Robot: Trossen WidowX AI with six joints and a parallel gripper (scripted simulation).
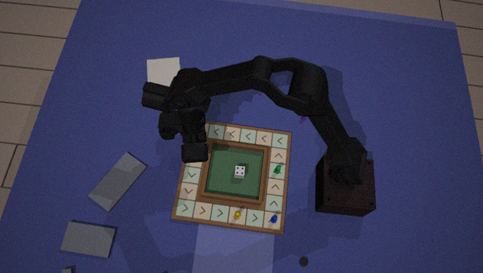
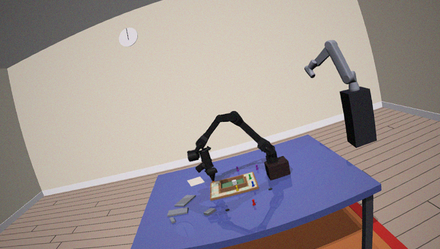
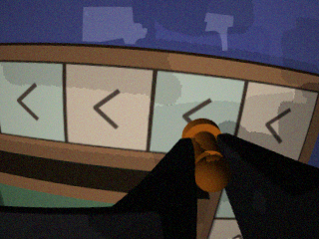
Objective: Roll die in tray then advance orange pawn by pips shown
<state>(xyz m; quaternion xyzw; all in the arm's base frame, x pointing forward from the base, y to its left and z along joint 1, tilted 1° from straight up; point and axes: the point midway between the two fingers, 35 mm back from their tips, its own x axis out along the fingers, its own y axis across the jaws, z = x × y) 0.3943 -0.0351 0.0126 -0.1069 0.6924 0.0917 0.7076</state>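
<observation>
My gripper (image 2: 213, 179) (image 3: 203, 147) is shut on the orange pawn (image 3: 212, 174), with a black finger on each side of it. The pawn looks upright, its base over a mint square beside a corner square; I cannot tell whether it touches the board. The arm hides it in the top view. The white die (image 1: 239, 171) (image 2: 234, 182) lies in the green tray (image 1: 216, 182) with four pips on top. The arrow-marked board (image 1: 227, 226) (image 3: 110, 57) surrounds the tray. On it stand the green pawn (image 1: 277, 169) (image 2: 250, 176), yellow pawn (image 1: 237, 214) (image 2: 237, 188) and blue pawn (image 1: 273, 219) (image 2: 252, 183).
A red pawn (image 2: 253, 202) stands in front of the board. Purple pawns (image 2: 237, 168) (image 2: 256, 167) stand behind it. Grey blocks (image 1: 117, 182) (image 1: 88, 239) lie left, a white square (image 1: 163, 69) behind the wrist, and a dark disc (image 1: 303, 261) near the front.
</observation>
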